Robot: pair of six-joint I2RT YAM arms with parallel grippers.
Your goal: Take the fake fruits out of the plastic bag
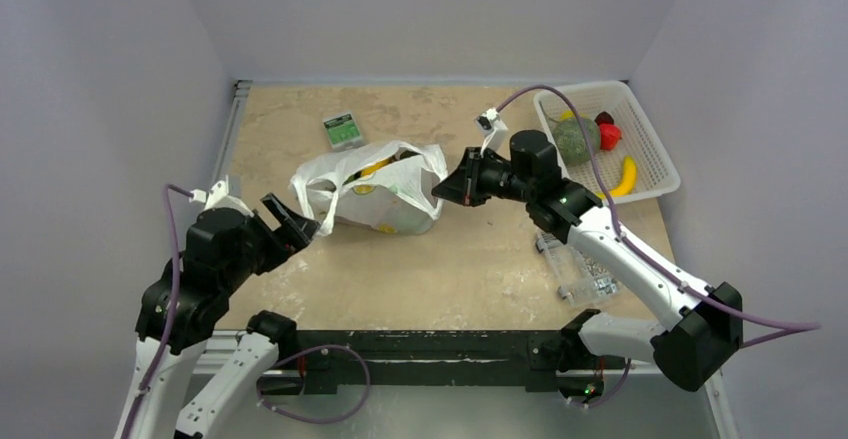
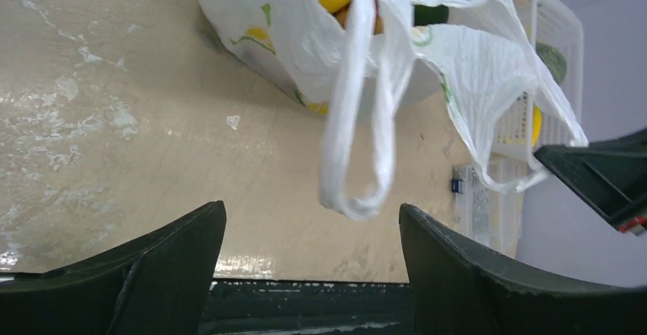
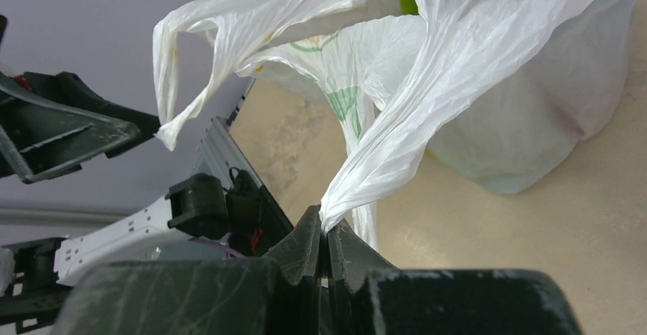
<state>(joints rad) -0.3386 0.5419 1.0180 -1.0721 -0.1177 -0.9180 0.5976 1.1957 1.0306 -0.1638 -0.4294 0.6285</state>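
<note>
While the bag [image 1: 370, 194] is lying mid-table [image 1: 480, 259], thin, limp and likely slippery, the right gripper [image 3: 324, 224] is clamping one handle [image 3: 397, 136]. The left gripper [image 2: 313, 247] is moving, jaws apart, before the other loop [image 2: 358, 159], judged the best hold.

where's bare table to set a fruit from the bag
Widest bare patch: tan tabletop between the crinkly white plastic bag and its near edge. Also far-centre, right of the small green card. Crowded right: clear screw box, white mesh basket.
</note>
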